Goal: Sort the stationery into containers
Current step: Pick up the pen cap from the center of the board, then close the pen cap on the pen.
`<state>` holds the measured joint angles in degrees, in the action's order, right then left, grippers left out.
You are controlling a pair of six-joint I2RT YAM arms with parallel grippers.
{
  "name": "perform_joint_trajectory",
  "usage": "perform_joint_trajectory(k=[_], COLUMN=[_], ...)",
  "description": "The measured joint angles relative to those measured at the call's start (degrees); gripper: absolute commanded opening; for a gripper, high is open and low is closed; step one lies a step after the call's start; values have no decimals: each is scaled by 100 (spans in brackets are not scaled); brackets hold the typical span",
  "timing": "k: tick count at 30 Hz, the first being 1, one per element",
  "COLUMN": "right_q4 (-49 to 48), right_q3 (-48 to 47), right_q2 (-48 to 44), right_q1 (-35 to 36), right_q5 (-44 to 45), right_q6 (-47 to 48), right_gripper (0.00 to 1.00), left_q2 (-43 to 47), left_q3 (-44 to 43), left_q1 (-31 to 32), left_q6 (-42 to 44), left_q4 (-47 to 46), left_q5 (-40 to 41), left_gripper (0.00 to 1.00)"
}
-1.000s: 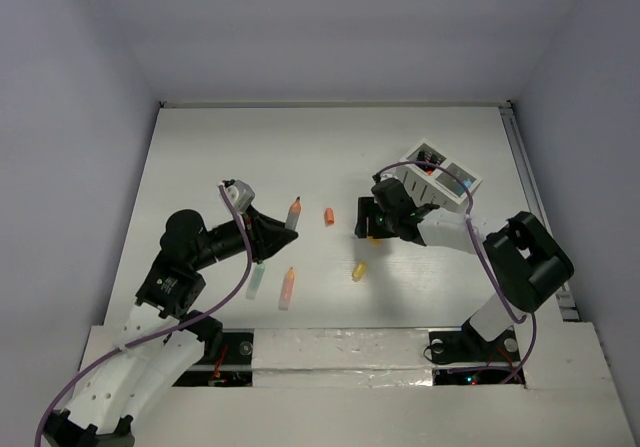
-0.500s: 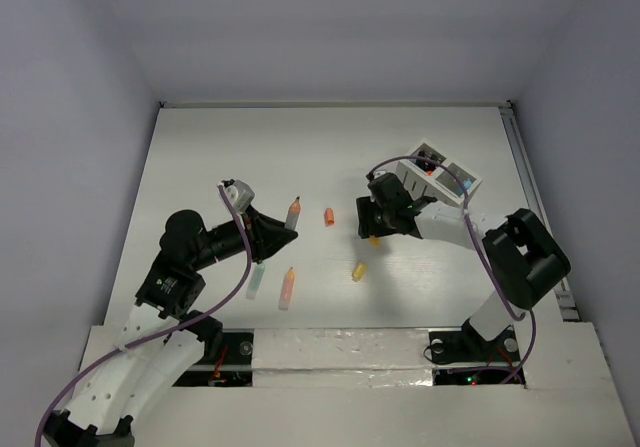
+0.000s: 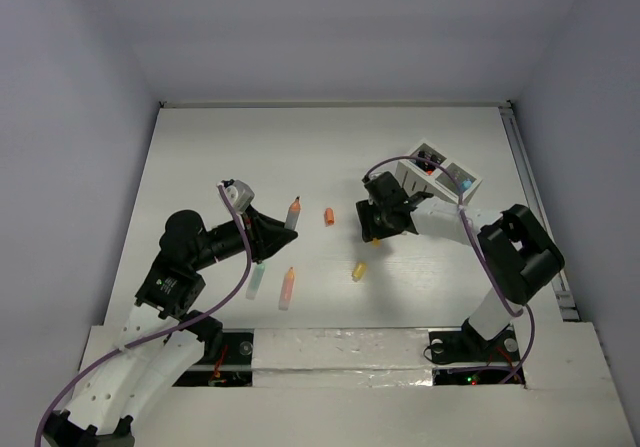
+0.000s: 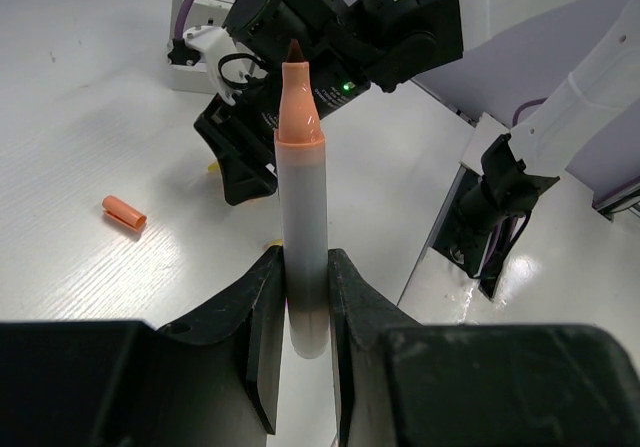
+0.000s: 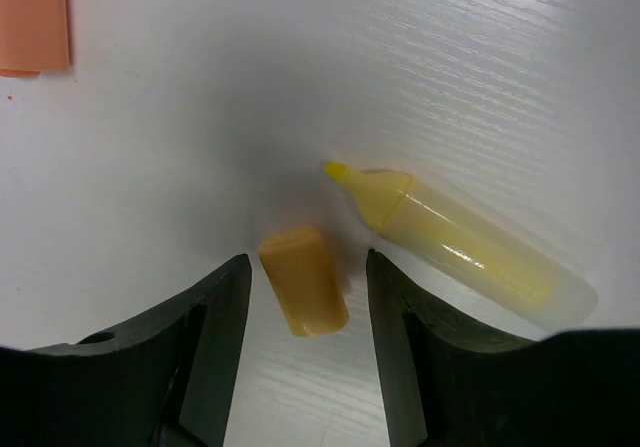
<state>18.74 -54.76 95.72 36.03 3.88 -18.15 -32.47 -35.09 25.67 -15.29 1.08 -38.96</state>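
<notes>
Four pens are showing: marker (image 4: 302, 217) in the left pincer (image 4: 303, 267), mint pen (image 3: 256, 280) and peach pen (image 3: 287, 288) near it, yellow highlighter (image 5: 460, 247) by the right pincer (image 5: 305, 267). Three caps are lying there: yellow cap (image 5: 304, 281) between its fingers (image 5: 210, 357), orange cap (image 3: 329, 216) beside, another yellow cap in front. One box (image 3: 472, 181) is standing behind.

The left arm (image 3: 185, 245) and right arm (image 3: 520, 252) are built alike, with bulky black joint housings linked by smooth white segments. A thin purple cable (image 3: 246, 257) loops along each. The right arm carries a small green light (image 4: 346, 87). The left fingers (image 4: 260, 337) and right fingers (image 5: 205, 357) are matte black wedges.
</notes>
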Motion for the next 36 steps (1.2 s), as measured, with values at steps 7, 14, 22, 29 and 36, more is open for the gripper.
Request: perform_joint_trajectory(k=[7, 14, 22, 29, 36], right_q4=[140, 138, -1248, -3377, -4201], right_q3=[-66, -68, -81, -426, -975], right_q2=[52, -7, -1204, -1493, -1272], right_q1=[15, 72, 81, 258, 881], right_q5=[59, 46, -496, -579, -579], right_q6=[68, 31, -610, -1486, -1812], right_gripper=[31, 19, 14, 14, 12], left_q2=[13, 13, -2, -133, -304], left_q3=[0, 0, 0, 0, 0], left_q1=[0, 0, 0, 0, 0], left_q6=[0, 0, 0, -2, -2], left_q4=[0, 2, 2, 9, 155], left_q5=[0, 2, 92, 348, 656], left_gripper=[0, 0, 0, 0, 0])
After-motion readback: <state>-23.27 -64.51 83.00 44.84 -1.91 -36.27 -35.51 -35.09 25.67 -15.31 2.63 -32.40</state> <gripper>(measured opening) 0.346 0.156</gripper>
